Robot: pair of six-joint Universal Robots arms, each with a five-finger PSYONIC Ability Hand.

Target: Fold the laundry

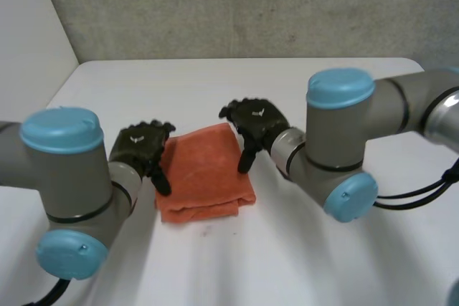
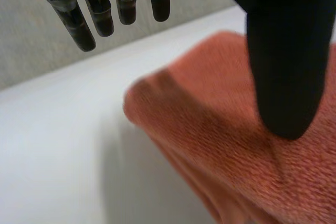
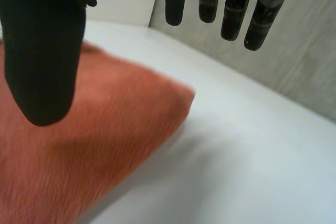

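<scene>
A folded orange towel (image 1: 206, 171) lies in the middle of the white table (image 1: 237, 84). My left hand (image 1: 141, 147) hovers at its left edge, fingers straight and holding nothing. In the left wrist view the thumb (image 2: 286, 51) hangs over the orange towel (image 2: 236, 140) and the fingers (image 2: 89, 17) point past its corner. My right hand (image 1: 256, 124) stands at the towel's far right corner, open as well. In the right wrist view its thumb (image 3: 44, 51) is above the orange towel (image 3: 94, 145) and its fingers (image 3: 231, 9) reach beyond the towel's corner.
A grey wall (image 1: 237, 8) runs behind the table's far edge. Both grey arms with light-blue caps (image 1: 61, 130) (image 1: 341, 87) flank the towel. Bare tabletop lies in front of the towel and beyond it.
</scene>
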